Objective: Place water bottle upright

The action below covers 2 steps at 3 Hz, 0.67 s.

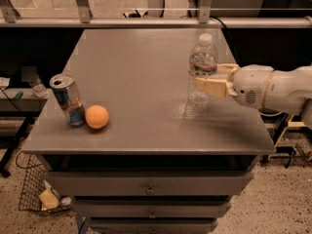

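Note:
The water bottle (201, 65) is a clear ribbed bottle with a white cap and a coloured label band. It stands upright at the right side of the grey table (141, 77), its base down near the tabletop. My gripper (207, 82) comes in from the right on a white arm (273, 89). Its tan fingers (210, 87) are closed around the bottle's middle, just below the label.
A blue-and-silver drink can (67, 100) stands at the table's front left with an orange (96, 116) touching its right side. A metal railing (146, 21) runs behind the table. Drawers (148, 186) are below. A wire basket (41, 189) sits on the floor at left.

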Available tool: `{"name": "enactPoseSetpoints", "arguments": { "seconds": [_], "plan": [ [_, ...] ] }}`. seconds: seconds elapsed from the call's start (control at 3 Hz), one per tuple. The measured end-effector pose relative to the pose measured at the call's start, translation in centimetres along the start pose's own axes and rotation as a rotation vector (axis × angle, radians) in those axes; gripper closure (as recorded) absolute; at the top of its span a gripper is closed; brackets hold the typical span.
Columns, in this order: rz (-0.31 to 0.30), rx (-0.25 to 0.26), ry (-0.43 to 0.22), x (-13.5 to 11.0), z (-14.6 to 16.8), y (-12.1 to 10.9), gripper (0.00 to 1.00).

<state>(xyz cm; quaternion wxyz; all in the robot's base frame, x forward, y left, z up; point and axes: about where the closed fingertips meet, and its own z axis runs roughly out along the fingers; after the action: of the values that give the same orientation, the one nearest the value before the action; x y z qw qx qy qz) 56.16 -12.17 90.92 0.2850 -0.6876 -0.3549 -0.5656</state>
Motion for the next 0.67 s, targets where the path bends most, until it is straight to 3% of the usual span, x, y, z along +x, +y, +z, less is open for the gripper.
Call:
{"name": "enactPoseSetpoints", "arguments": {
  "seconds": [0.33,0.67],
  "plan": [
    [0.007,0.007,-0.008,-0.42,0.26,-0.47,1.00],
    [0.003,0.010,-0.007,-0.18,0.37,-0.65,0.82]
  ]
}}
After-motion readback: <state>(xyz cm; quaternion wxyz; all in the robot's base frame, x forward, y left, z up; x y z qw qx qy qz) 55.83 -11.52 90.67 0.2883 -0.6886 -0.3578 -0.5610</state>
